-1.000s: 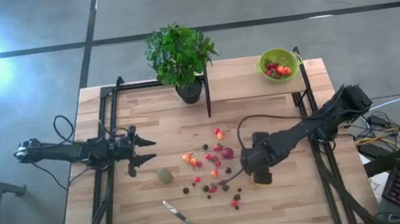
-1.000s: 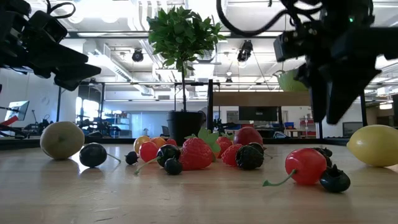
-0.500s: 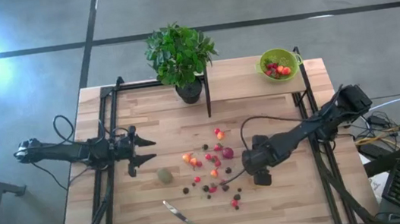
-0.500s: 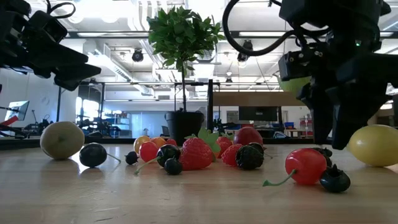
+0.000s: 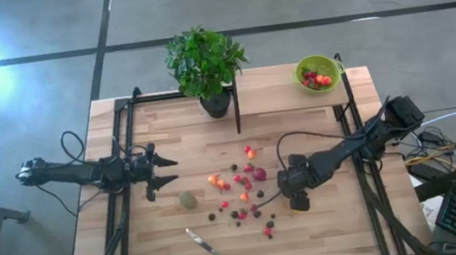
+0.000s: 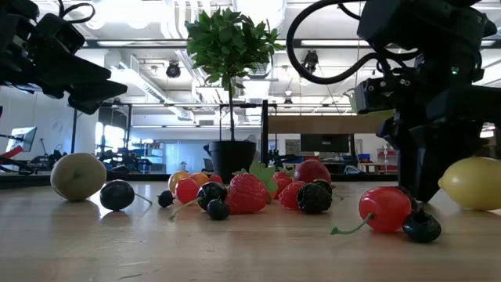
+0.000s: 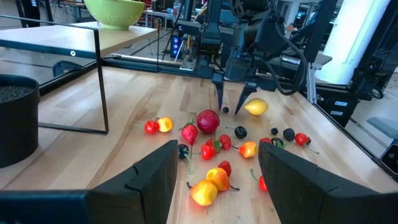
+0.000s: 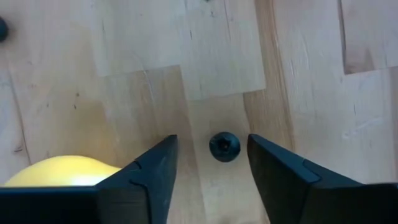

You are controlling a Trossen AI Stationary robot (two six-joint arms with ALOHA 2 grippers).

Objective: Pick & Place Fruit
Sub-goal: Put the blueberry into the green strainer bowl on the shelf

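Right gripper (image 8: 208,171) stands fingers apart, unclamped, straddling a dark berry (image 8: 224,147); lemon (image 8: 62,171) just beside one finger.

A pale wooden counter (image 5: 311,239) stands on a grey concrete floor (image 5: 32,90) crossed by dark seams. A potted plant (image 5: 205,61) sits at its far edge. Beyond lies an open workshop with bright ceiling lights (image 6: 196,12) and monitors (image 6: 321,143).

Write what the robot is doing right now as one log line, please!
right gripper: fingers open, straddling small dark berry on table, beside lemon | left gripper: open, waiting at table's left | bowl: some fruit inside
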